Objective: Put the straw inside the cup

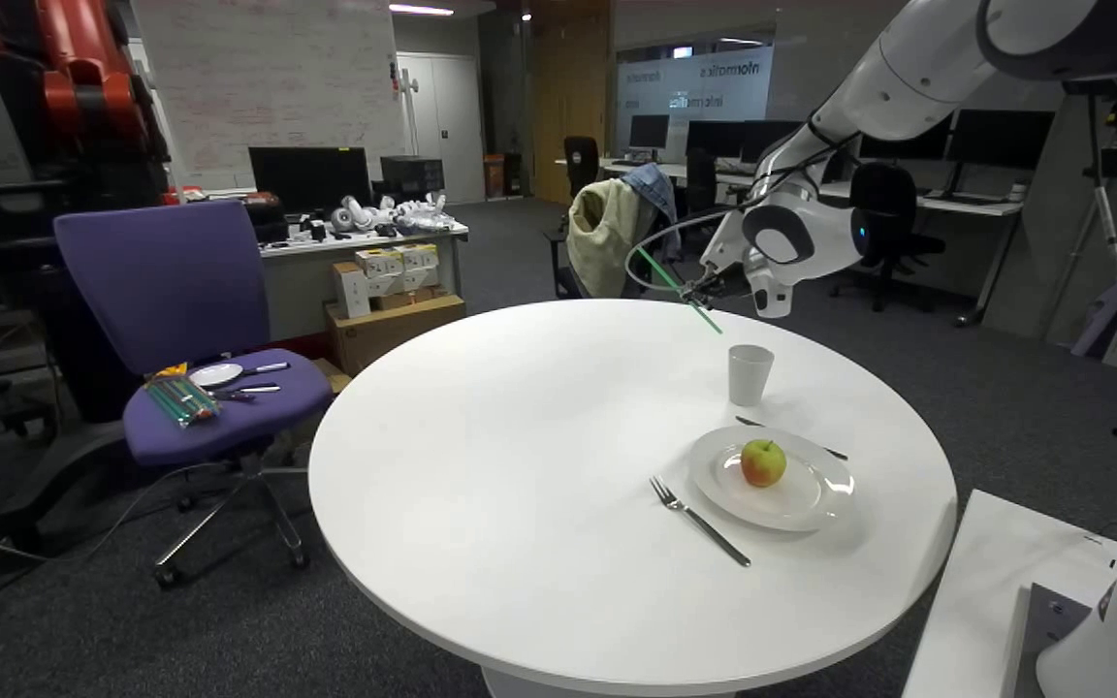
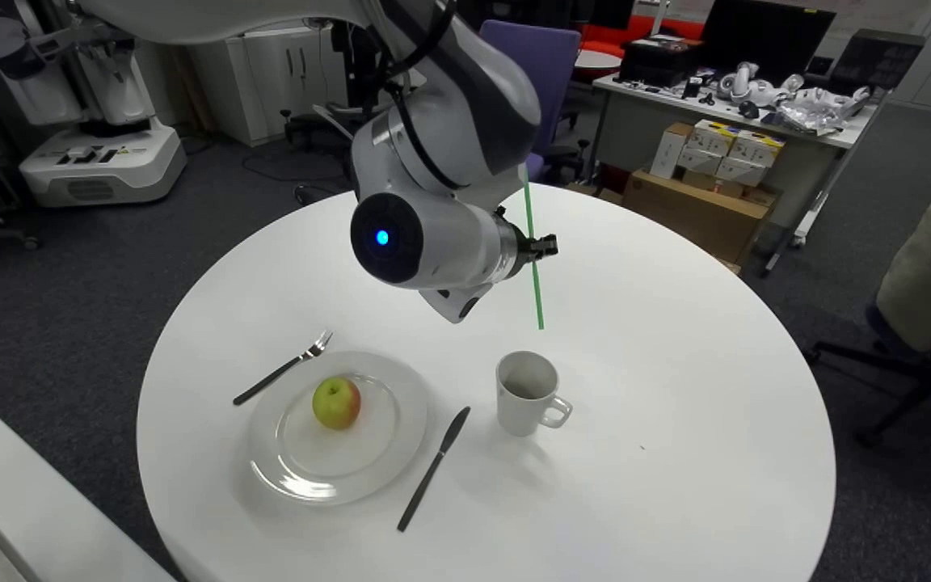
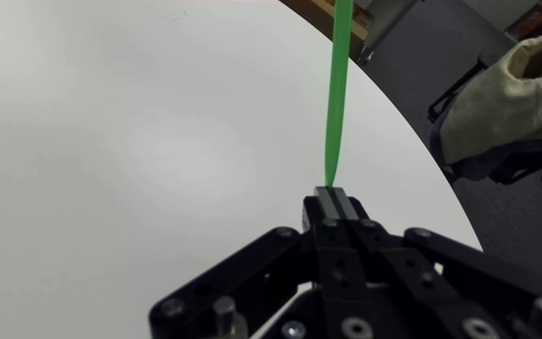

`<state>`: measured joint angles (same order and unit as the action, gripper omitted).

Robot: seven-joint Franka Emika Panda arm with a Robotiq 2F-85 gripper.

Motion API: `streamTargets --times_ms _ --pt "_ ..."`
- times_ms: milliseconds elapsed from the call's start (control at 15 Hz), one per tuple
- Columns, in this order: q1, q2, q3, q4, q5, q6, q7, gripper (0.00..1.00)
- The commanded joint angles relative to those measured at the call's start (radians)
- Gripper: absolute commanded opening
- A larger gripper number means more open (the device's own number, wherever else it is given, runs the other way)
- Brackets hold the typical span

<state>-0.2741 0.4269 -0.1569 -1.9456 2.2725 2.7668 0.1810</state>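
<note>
One straw [image 3: 338, 94] in jaws; one cup [image 1: 749, 375] upright.

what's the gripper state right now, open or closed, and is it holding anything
Gripper: closed, holding the green straw between its fingertips.

Pincer [image 1: 690, 292] holds green straw [image 1: 659, 268] — tilted, apart from cup [image 1: 749, 376].

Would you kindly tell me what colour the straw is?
The straw is green, showing best in the wrist view.
</note>
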Motion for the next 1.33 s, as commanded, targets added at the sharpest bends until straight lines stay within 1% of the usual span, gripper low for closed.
streamTargets --times_ms 0,133,200,800,867,1133,1267 --pt "0.009 -0.048 -0.021 -0.051 0.094 -0.003 -0.078 0.0" --pt "0.006 -0.047 -0.023 -0.07 0.11 -0.013 -0.089 0.0" --pt "0.025 -0.046 -0.043 -0.084 0.09 -0.023 -0.063 0.0" --pt "0.057 -0.043 -0.081 -0.154 0.161 -0.038 -0.081 0.0" --pt "0.04 -0.046 -0.062 -0.178 0.115 -0.09 -0.042 0.0" --pt "0.028 -0.034 -0.063 -0.228 0.102 -0.238 -0.048 0.0" --pt "0.026 -0.027 -0.065 -0.246 0.103 -0.282 -0.048 0.0"
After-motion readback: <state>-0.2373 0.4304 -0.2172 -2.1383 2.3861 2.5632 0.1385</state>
